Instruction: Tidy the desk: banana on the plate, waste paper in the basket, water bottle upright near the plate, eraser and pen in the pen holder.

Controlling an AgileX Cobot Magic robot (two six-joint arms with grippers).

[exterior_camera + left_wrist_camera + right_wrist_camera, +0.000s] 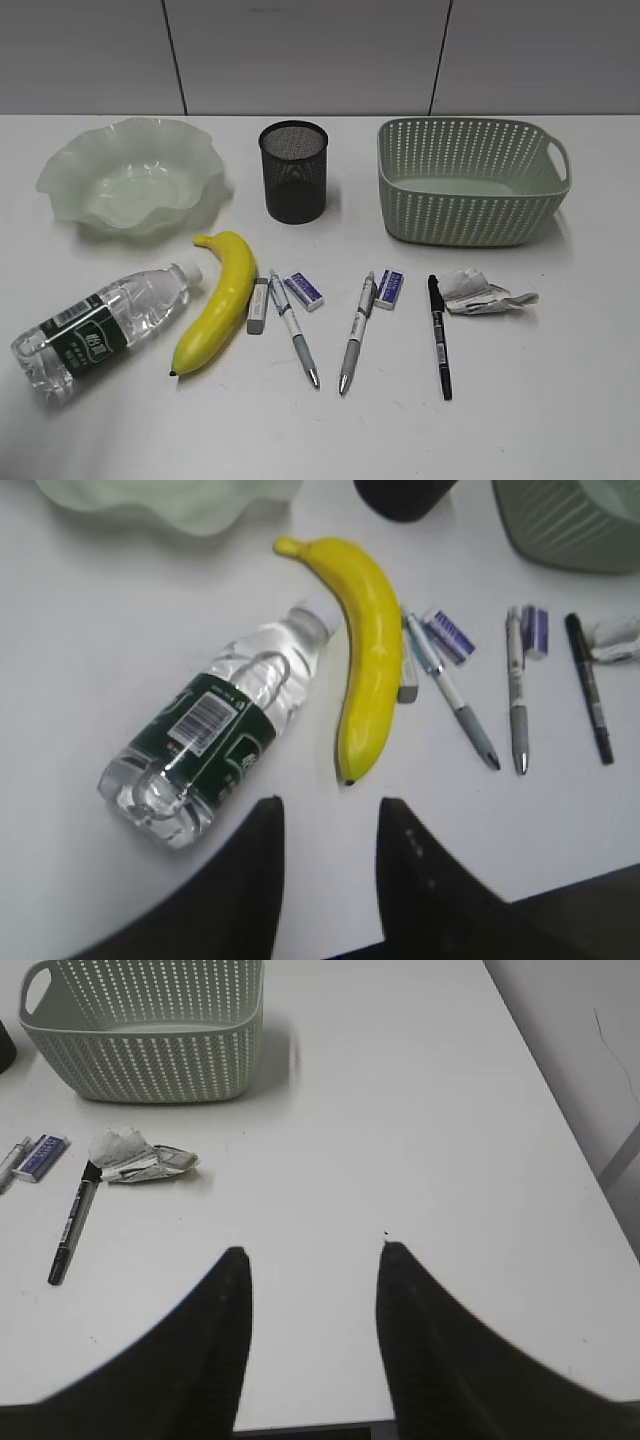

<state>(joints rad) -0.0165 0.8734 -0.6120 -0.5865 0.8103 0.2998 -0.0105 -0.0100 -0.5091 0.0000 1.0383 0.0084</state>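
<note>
Nothing sorted yet; every item lies loose on the desk (560,420).

- Banana (218,300) flat on the desk, below the plate (60,180), which sits empty at far left.
- Water bottle (100,330) on its side, left of the banana, cap toward the plate.
- Three erasers: grey one (257,306) touching the banana's right edge, two purple-sleeved ones (304,291) (389,289) beside the pens.
- Two grey-grip pens (294,330) (357,333) and one black pen (439,337) in a rough row.
- Waste paper (480,293) just right of the black pen's cap, in front of the basket (470,215).
- Pen holder (294,172) upright and empty, between plate and basket.

Left tool (330,810): jaws parted, nothing between them, hovering over bare desk just short of the banana's dark tip and the bottle's base.
Right tool (312,1260): jaws parted, empty, over bare desk well right of the waste paper.

Judgement: task at its start, no step begun. Left tool is best placed for banana or bottle. For the banana it needs to descend across the fruit's mid-body, clear of the grey eraser. Right tool's likely first job is the waste paper, so it must travel left toward it.
</note>
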